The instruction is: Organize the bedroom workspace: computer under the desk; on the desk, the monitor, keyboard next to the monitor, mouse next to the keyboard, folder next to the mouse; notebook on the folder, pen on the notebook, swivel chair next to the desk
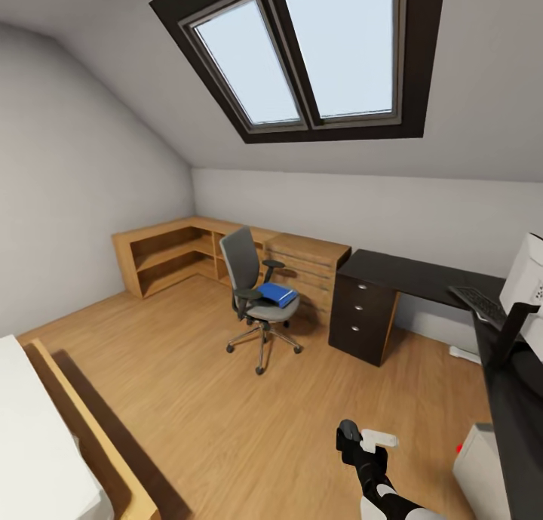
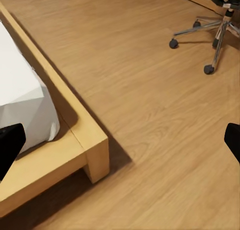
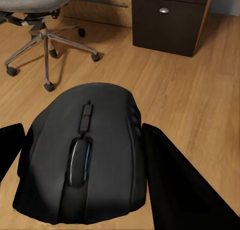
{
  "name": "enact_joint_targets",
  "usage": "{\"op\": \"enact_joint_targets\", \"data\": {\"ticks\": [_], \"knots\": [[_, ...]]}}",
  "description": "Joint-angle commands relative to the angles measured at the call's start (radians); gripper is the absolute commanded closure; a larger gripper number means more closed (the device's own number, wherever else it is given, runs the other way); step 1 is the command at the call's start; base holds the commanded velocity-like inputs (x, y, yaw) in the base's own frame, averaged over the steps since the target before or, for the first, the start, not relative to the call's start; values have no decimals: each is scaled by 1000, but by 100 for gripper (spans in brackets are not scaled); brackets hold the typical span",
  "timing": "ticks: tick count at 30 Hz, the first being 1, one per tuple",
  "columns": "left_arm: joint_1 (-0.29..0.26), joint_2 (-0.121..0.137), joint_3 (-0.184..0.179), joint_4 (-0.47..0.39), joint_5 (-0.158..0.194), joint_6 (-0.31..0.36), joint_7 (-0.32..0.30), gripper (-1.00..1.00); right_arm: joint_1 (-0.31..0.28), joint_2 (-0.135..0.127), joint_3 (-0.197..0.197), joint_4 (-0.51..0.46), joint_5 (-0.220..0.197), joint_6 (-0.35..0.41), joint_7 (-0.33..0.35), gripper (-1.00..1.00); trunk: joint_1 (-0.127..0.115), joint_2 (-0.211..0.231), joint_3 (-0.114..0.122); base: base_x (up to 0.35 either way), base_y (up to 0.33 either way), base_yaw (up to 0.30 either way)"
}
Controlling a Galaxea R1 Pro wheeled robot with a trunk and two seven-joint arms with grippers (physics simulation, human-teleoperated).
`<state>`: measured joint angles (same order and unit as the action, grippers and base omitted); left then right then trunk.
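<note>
The right claw (image 3: 82, 165) is clamped on the mouse (image 3: 82, 157), one finger on each flank, so it rides level above the wooden floor (image 1: 226, 399) on its way to the bench (image 1: 422, 275). The left claw (image 2: 120, 140) hangs spread and empty near the bed (image 2: 55, 140). The folder (image 1: 277, 293) lies on the swivel chair (image 1: 256, 297); the keyboard (image 1: 479, 303) rests on the bench beside the monitor (image 1: 528, 290).

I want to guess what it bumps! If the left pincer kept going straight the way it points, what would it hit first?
Probably the wooden floor. The left pincer points down at bare boards, with the bed frame just beside that line, so depth is hard to judge.
</note>
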<state>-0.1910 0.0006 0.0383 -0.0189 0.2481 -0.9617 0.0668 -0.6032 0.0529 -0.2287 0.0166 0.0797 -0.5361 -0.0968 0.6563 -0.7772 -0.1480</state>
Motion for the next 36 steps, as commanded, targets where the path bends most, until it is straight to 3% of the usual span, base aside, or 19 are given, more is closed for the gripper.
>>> {"op": "enact_joint_targets", "data": {"ticks": [1,22,30,36], "knots": [[-1,1,3,0,-9,-2,7,-100,-1,0,-4,2,5,-4,-5,100,-3,6,2,335,1,0],[-1,6,3,0,-10,-3,7,-100,-1,-1,-4,2,6,-4,-4,100,-84,153,68,339,0,-3],[-1,6,3,0,-10,-2,7,-100,-1,-1,-4,2,6,-4,-4,100,-114,209,93,340,0,-200],[-1,6,3,0,-10,-2,8,-100,-1,-1,-4,2,6,-4,-4,100,-114,209,93,340,0,-250]]}}
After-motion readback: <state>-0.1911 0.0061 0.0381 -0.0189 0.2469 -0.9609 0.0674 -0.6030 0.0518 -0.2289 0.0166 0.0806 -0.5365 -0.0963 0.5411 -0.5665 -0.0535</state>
